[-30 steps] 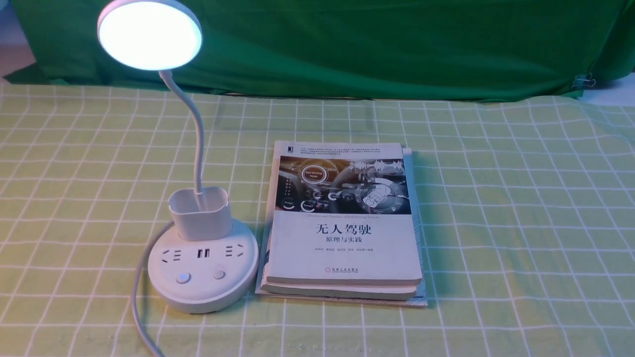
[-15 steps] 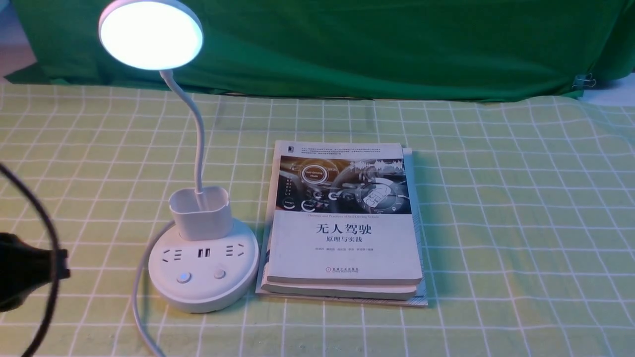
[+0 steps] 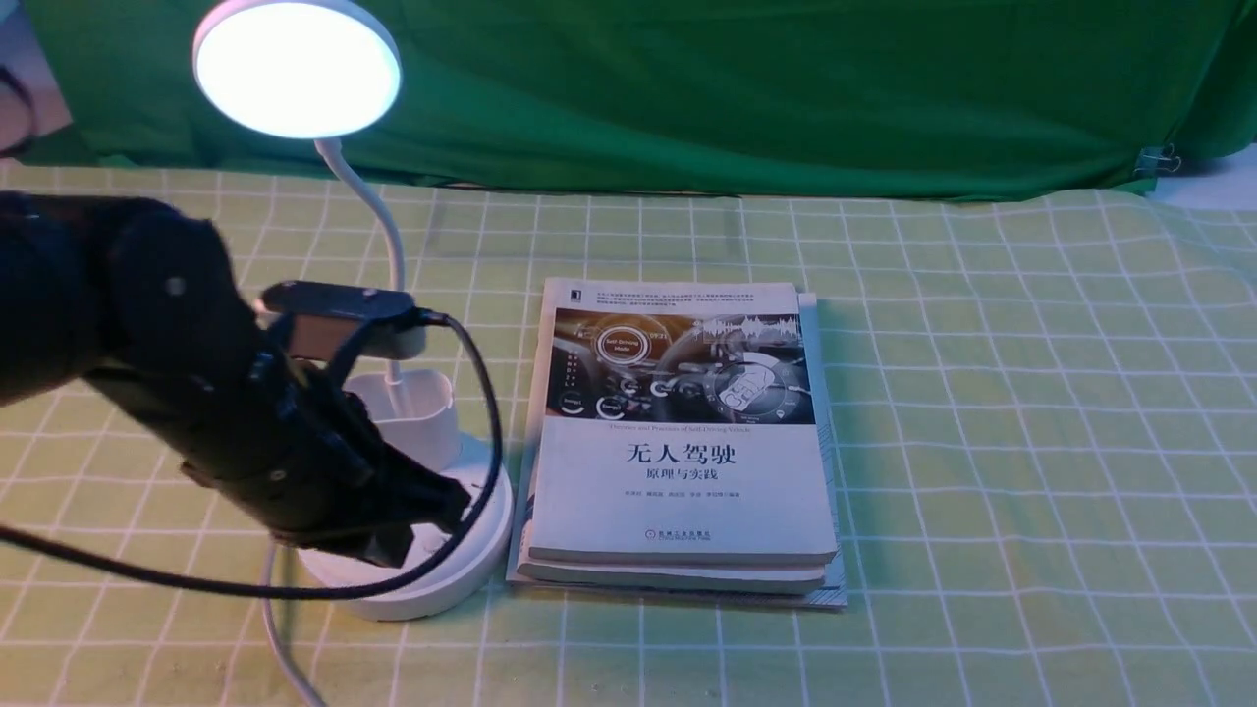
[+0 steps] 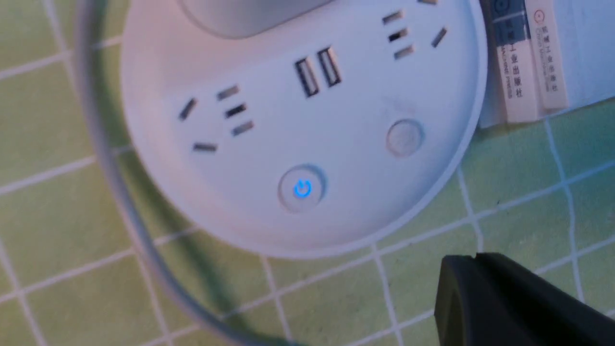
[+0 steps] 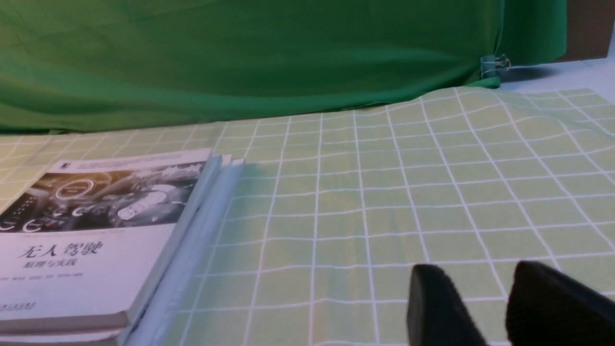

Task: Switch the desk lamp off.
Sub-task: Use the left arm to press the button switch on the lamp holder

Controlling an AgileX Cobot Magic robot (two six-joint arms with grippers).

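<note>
The white desk lamp stands at the left, its round head [image 3: 297, 69] lit. Its gooseneck runs down to a small cup [image 3: 422, 412] on the round base [image 3: 471, 550]. My left gripper [image 3: 442, 511] hangs over the base and hides the sockets and buttons in the front view. In the left wrist view the base [image 4: 298, 120] fills the frame, with a button glowing blue [image 4: 302, 188] and a plain button [image 4: 405, 137]. My left gripper [image 4: 473, 262] is shut and empty, apart from the base. My right gripper [image 5: 495, 293] is open and empty, low over the cloth.
A stack of books [image 3: 683, 442] lies right beside the lamp base, also seen in the right wrist view [image 5: 96, 230]. The lamp's cord [image 3: 275, 638] runs off the front left. A green backdrop [image 3: 737, 88] hangs behind the checked cloth [image 3: 1031, 442].
My left arm has swung in from the left edge and now reaches over the lamp base, covering its buttons. The lamp head stays lit. The books have not moved.
</note>
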